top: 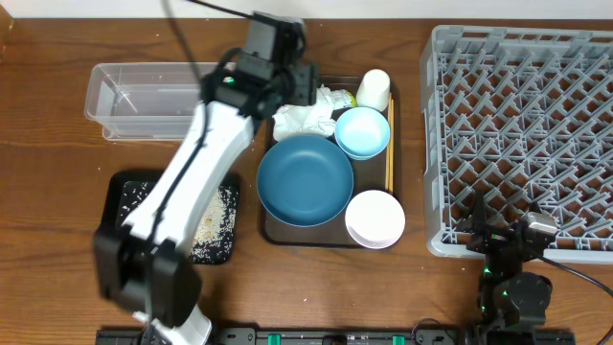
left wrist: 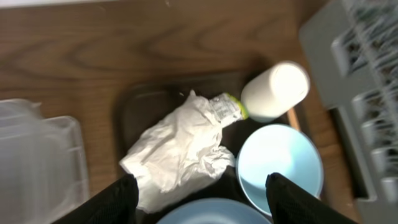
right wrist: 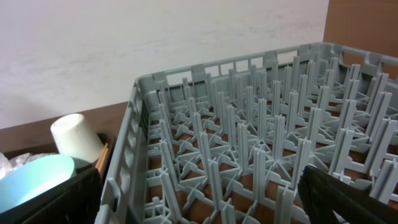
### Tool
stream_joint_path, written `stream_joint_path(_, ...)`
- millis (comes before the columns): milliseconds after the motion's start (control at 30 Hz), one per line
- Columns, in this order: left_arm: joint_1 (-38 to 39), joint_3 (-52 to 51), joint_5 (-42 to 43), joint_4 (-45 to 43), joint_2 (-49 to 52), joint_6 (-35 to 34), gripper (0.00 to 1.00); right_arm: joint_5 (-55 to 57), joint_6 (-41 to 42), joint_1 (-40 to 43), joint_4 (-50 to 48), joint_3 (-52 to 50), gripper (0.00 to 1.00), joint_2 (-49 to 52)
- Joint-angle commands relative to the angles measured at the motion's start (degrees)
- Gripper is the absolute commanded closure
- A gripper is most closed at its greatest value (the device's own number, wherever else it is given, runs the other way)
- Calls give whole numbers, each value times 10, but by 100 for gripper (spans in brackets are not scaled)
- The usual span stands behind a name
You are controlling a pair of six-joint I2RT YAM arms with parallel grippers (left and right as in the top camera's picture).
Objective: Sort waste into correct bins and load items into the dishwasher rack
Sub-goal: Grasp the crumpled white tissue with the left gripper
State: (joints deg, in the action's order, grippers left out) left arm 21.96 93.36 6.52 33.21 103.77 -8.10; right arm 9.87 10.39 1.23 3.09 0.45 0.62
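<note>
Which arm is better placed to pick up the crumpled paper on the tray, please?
Left. The left gripper hangs open directly above the crumpled paper, while the right gripper sits by the dishwasher rack, away from the tray.

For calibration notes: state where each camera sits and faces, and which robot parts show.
Overhead: above the table, facing down; left arm, right arm show.
Left wrist: over the dark tray, facing down at crumpled white paper; open jaws below.
Right wrist: low, facing across the grey plastic rack toward the wall; open jaws at corners.
Both wrist views share the white cup.
</note>
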Motion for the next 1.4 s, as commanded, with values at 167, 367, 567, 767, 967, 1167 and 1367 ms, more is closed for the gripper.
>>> stream_joint_path(167,6,1,-33,-90,129,40,28,2,-4,-8,1,-1,1,-3)
stream_joint_path(367,6,1,-66,-117,188,41,28,2,-4,-8,1,-1,1,-3)
stream_joint_path(567,6,0,-76,-114,222,40,29,2,-4,-8,1,-1,1,-3)
stream_joint_path(767,6,-1,-76,-109,221,40,68,2,-4,-8,1,-1,1,-3)
stream_joint_path(967,6,-1,-72,-96,181,34,94,2,-4,-8,1,-1,1,-3)
stream_joint_path(1167,6,-1,-70,-66,83,20,94,2,-4,-8,1,-1,1,-3)
stream_joint_path(1367,3,-1,-73,-29,-10,19,94,2,-4,-8,1,-1,1,-3)
